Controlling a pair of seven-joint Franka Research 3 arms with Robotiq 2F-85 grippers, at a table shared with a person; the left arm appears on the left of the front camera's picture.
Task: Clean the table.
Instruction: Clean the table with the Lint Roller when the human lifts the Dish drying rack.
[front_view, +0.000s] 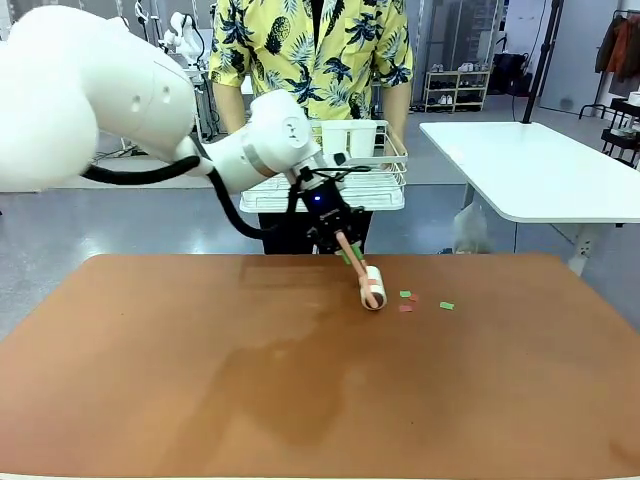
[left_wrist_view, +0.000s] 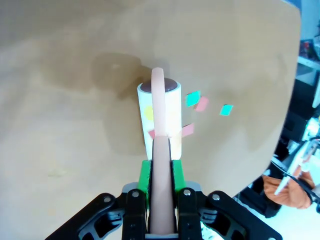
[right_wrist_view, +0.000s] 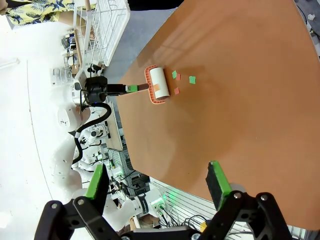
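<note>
The table is reddish-brown, the lint roller white with a peach handle, the paper scraps green or pink, the person's shirt yellow with dark pineapple print.

We can read no words, numbers, brands or signs here: nothing legible on the lint roller, the paper scraps, the table or the wire rack.

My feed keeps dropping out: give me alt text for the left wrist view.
The left hand is shut on the pink handle of a lint roller, whose white roll rests on the brown table. Green and pink paper scraps lie on the table beside the roll.
</note>
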